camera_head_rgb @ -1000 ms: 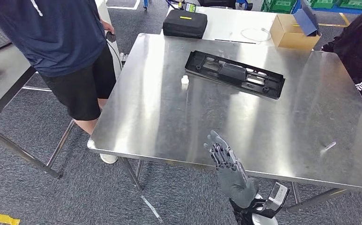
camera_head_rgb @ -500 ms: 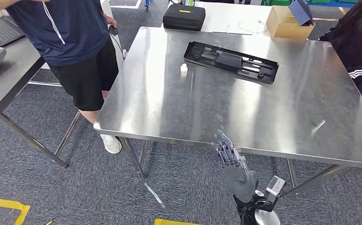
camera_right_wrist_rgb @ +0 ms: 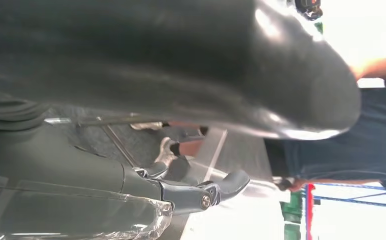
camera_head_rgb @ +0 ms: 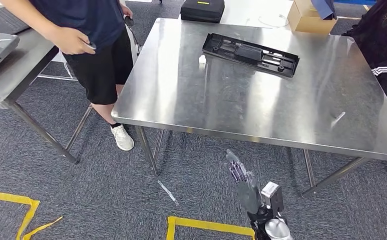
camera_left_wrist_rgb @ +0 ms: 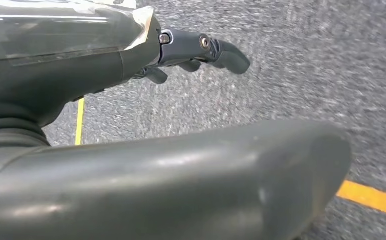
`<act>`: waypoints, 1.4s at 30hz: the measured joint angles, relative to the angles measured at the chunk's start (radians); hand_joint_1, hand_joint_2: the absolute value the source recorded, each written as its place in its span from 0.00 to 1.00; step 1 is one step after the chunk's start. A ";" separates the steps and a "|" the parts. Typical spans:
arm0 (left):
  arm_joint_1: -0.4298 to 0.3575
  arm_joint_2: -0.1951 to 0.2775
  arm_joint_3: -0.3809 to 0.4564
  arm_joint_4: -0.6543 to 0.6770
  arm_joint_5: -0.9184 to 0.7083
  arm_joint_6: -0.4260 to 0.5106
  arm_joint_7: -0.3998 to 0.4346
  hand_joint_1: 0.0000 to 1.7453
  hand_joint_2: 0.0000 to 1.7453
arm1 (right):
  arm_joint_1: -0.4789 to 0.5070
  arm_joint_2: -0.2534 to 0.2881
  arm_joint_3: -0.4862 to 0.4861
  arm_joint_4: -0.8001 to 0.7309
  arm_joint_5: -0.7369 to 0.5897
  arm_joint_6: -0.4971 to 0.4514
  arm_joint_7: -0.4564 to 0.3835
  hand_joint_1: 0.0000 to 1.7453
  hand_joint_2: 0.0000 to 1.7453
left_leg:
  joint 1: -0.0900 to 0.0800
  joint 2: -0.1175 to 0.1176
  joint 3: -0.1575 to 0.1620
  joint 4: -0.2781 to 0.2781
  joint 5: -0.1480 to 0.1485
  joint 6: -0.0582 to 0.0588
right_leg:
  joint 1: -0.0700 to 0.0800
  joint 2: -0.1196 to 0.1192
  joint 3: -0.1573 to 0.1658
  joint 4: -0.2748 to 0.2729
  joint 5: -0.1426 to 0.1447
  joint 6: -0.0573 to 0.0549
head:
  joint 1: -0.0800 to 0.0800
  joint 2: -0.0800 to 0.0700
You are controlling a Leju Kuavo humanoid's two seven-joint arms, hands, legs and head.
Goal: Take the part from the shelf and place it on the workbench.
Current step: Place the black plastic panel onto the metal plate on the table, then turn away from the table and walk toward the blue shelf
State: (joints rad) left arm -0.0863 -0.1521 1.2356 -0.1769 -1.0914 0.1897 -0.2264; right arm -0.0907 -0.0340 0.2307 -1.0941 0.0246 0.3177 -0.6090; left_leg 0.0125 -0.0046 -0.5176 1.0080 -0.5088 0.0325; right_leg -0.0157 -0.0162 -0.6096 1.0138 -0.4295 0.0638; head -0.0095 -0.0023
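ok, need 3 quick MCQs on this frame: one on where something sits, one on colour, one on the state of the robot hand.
1. Where does the black plastic part lie?
A. on the steel workbench
B. on the carpet
C. in the cardboard box

2. What colour is the floor tape?
A. red
B. yellow
C. white

3. How is the right robot hand?
A. gripping the part
B. resting on the bench
C. open, holding nothing

Key: 1 A, it lies flat on the bench top near the far edge; 2 B, yellow lines cross the grey carpet; 3 C, its fingers are spread over the floor, short of the bench.
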 joint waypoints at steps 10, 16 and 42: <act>0.000 0.003 -0.001 0.000 -0.018 -0.005 0.006 0.00 0.00 | -0.083 0.004 0.029 0.425 0.301 -0.195 0.097 0.00 0.00 | 0.002 0.008 -0.115 0.001 0.097 0.006 | -0.014 0.012 0.095 0.060 -0.099 0.031 | 0.013 0.000; 0.002 0.006 -0.003 0.000 -0.022 0.001 0.014 0.00 0.00 | -0.094 0.010 0.065 0.692 0.408 -0.231 0.457 0.00 0.00 | 0.000 0.006 -0.142 0.025 0.093 -0.023 | -0.014 0.011 0.125 -0.027 -0.088 -0.006 | 0.008 0.000; -0.016 -0.016 -0.008 0.000 -0.057 0.018 0.032 0.00 0.00 | 0.012 0.036 -0.082 0.904 0.274 -0.433 0.757 0.00 0.00 | -0.010 0.017 -0.132 -0.012 0.134 0.001 | -0.003 0.016 0.188 -0.020 -0.118 0.021 | 0.009 0.000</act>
State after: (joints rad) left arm -0.1028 -0.1679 1.2277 -0.1771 -1.1480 0.2080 -0.1948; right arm -0.0788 0.0022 0.1491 -0.1900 0.2990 -0.1157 0.1475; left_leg 0.0024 0.0123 -0.6492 0.9957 -0.3751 0.0335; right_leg -0.0185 0.0001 -0.4217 0.9941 -0.5478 0.0852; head -0.0009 -0.0023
